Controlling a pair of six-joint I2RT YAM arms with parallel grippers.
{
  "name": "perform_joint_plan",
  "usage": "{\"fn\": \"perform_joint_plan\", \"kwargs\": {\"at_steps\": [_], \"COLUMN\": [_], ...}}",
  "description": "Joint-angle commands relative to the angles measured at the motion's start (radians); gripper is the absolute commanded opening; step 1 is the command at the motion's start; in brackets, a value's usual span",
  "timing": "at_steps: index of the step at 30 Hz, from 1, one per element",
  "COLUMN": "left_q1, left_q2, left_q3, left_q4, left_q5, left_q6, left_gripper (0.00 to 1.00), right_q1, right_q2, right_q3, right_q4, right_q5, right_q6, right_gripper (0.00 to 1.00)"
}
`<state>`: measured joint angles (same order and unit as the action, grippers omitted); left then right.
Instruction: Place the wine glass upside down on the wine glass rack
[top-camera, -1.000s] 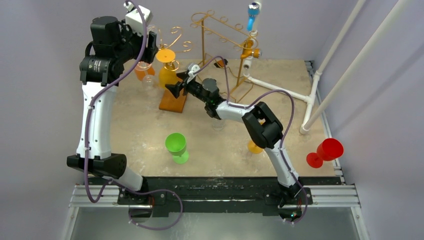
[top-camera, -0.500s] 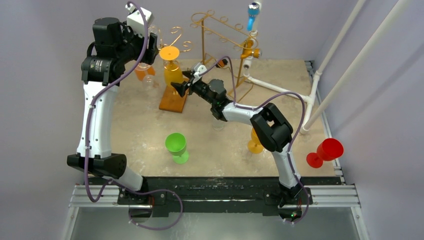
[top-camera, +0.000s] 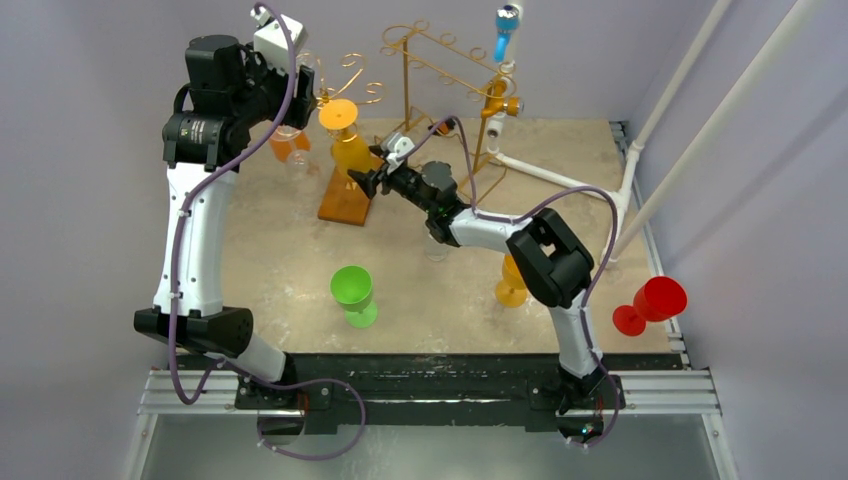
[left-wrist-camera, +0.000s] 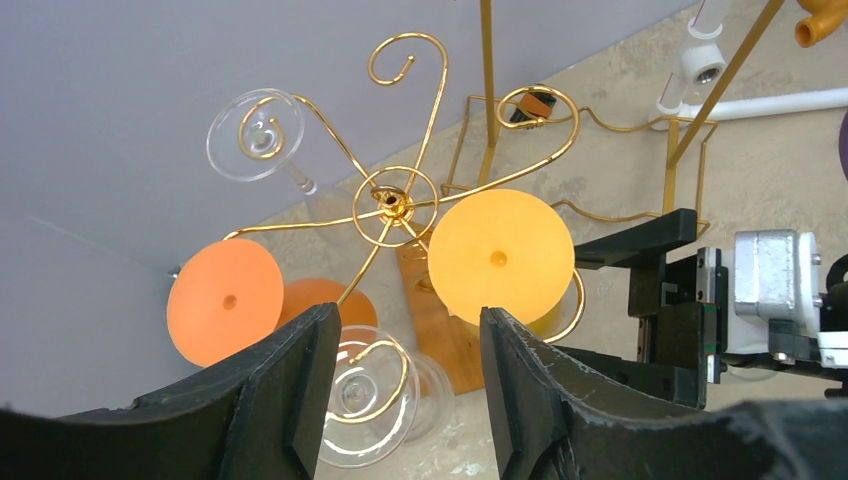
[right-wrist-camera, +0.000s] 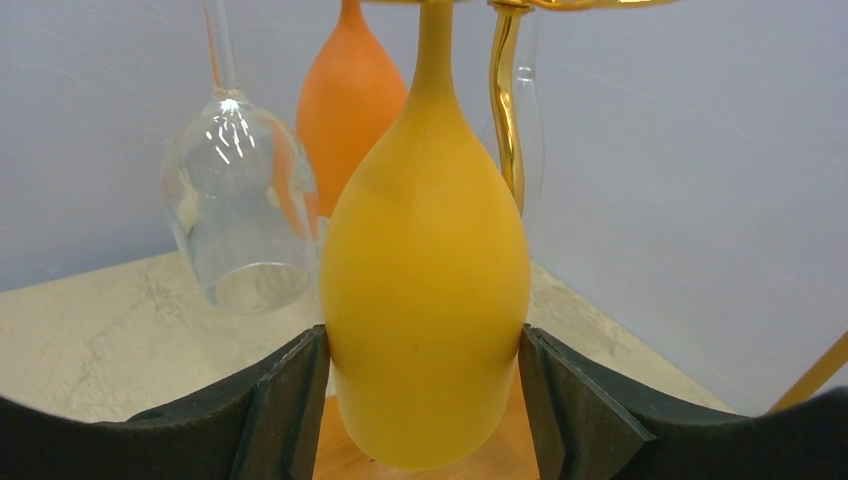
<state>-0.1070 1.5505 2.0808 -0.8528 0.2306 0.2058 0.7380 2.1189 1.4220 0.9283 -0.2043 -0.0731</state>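
My right jaws pinch the yellow plastic wine glass (right-wrist-camera: 425, 280), upside down at the gold wire rack (left-wrist-camera: 395, 205); my left jaws hover spread above.

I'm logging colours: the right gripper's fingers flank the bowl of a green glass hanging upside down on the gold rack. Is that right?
Not quite. The bowl between the fingers of the right gripper belongs to a yellow glass, not a green one; the right wrist view shows it. It does hang upside down on the gold rack.
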Motion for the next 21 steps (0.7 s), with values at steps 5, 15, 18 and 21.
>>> {"fn": "perform_joint_plan", "kwargs": {"at_steps": [5,15,18,21], "left_q1": [0.003,0.003,0.002,0.003], "left_q2": [-0.013,-0.009,-0.007,-0.005], "left_q3": [0.001,0.005,0.004,0.004], "left_q4": [0.039,0.041,0.041,0.042], "left_q5": [-0.023,-0.022,-0.023,-0.024], "left_q6": [0.014,0.01,0.009,0.01], "left_gripper": [0.56,0.56,0.56,0.56], "right_q1": [0.011,0.016,0.016,0.016], "right_q2": [-0.093,-0.111,-0.115,-0.124], "right_q3": [-0.034,-0.075,-0.083,-0.104], "right_q4": [0.044,0.043,0.05,0.077], "right_q5": [-0.017,-0.018,-0.02,-0.019], "right_q6": [-0.056,-0.093,-0.096,-0.097], "right_gripper": [0.68,0.67,0.67,0.67]}}
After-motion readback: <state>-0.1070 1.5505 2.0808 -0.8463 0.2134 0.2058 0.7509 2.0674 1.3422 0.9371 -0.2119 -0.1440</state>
